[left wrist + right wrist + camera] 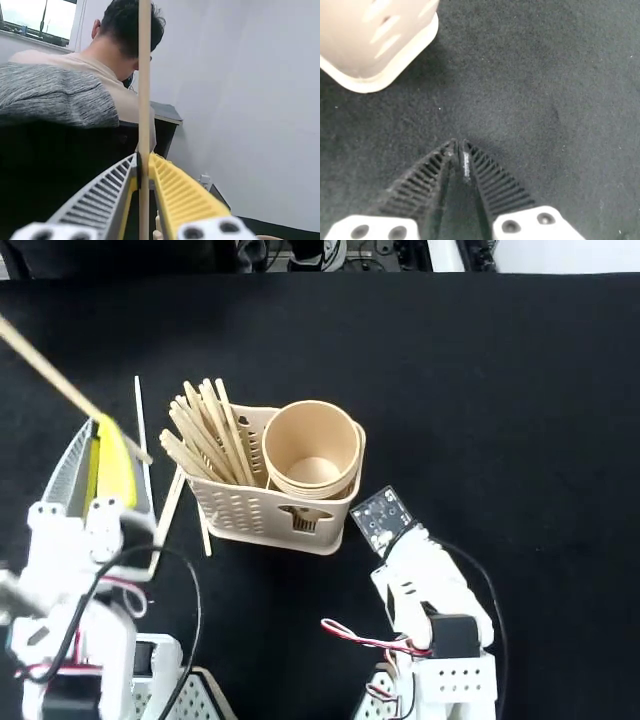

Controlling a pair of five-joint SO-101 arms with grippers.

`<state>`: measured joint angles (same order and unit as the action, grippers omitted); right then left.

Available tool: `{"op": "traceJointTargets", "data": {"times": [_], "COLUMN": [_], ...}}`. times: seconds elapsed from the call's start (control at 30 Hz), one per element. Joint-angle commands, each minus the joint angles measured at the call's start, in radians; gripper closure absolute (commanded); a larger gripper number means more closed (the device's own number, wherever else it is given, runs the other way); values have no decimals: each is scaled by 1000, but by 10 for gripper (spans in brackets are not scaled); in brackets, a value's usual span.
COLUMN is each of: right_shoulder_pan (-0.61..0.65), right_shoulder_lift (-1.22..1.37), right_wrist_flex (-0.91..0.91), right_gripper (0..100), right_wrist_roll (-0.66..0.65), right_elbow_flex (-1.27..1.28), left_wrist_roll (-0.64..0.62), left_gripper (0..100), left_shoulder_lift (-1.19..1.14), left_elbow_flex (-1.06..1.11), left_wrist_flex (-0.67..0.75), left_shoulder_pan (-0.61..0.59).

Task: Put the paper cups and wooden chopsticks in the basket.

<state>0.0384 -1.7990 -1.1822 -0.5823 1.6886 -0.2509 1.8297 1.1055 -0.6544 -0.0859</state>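
Beside basket point(262, 512), loose chopsticks point(171, 503), left hand point(97, 423) clamping raised chopstick point(40, 358)

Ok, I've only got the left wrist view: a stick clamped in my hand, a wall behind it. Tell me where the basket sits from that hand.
Observer: The basket stands on the table to the right of your left hand and its held stick, between the two arms.
Operator: Say what's in it.
Observer: A bundle of chopsticks fills its left end, and stacked cups fill its right end.
Operator: Report anything outside it.
Observer: Loose sticks lie on the table by the basket's left wall, close to your hand.
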Motion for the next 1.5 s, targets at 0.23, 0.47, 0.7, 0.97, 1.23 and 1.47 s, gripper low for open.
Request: {"op": "traceJointTargets", "data": {"times": [0.23, 0.47, 0.7, 0.97, 1.23, 1.47], "right_shoulder_pan": [-8, -8, -8, -8, -8, -8], "right_shoulder_lift": [-71, -71, -71, -71, -71, -71], "right_wrist_flex": [3, 2, 0, 0, 0, 2], "right_gripper": [986, 986, 986, 986, 986, 986], "right_wrist_roll": [-6, -6, -6, -6, -6, -6], "right_elbow_flex": [-2, -2, -2, -2, -2, -2], "left_wrist_roll": [12, 120, 117, 120, 124, 117], "left_gripper": [970, 970, 970, 970, 949, 895], "left_shoulder_lift": [-5, -6, -8, -9, -11, -11], "left_elbow_flex": [-54, -22, 225, 328, 331, 305], "left_wrist_flex": [-78, -74, 230, 339, 336, 265], "left_shoulder_pan": [289, 320, 275, 280, 295, 295]}}
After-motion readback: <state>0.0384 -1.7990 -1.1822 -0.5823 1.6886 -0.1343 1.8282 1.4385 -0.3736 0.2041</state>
